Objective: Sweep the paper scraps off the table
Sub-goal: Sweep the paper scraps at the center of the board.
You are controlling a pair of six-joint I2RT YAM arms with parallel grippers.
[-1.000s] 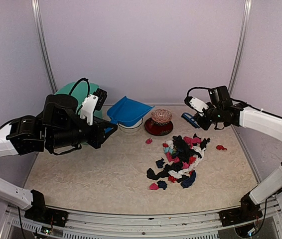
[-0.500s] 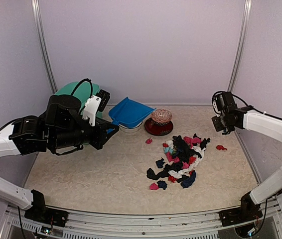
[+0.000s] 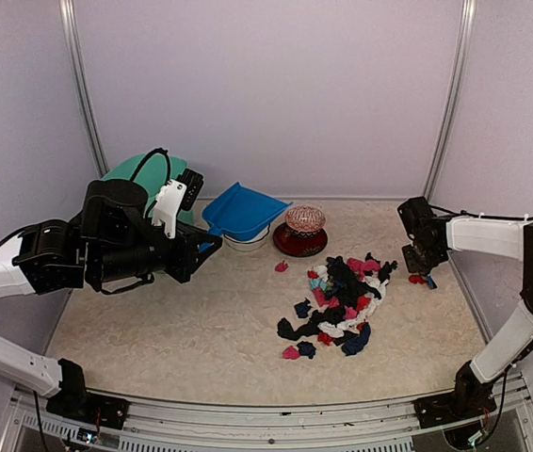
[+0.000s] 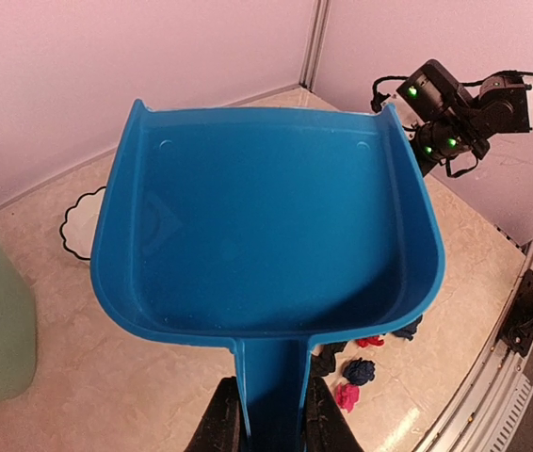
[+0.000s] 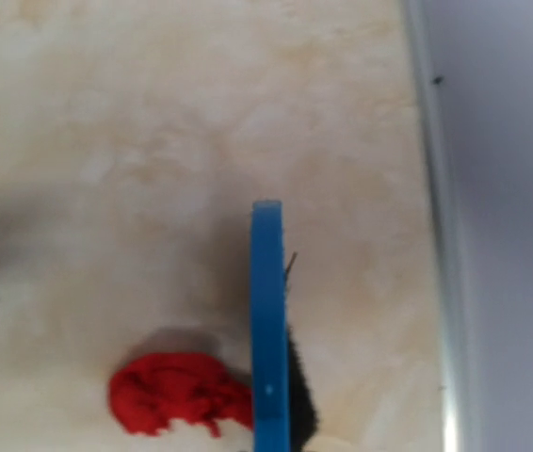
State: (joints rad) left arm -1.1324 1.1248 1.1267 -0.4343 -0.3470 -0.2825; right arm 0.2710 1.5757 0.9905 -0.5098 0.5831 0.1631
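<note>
Your right gripper (image 3: 426, 266) has swung from the far right part of the table (image 3: 182, 320) down to its right edge. It is clenched on the brush (image 5: 268, 320), which now stands just beside the stray red scrap (image 5: 177, 405). You look set to sweep that one towards the main pile of scraps (image 3: 342, 297) right of centre. The left gripper (image 4: 266, 424) has barely shifted and clamps the raised dustpan (image 4: 266, 245) by its handle. The right wrist view shows brush and scrap nearly touching; the left wrist view shows the dustpan empty.
</note>
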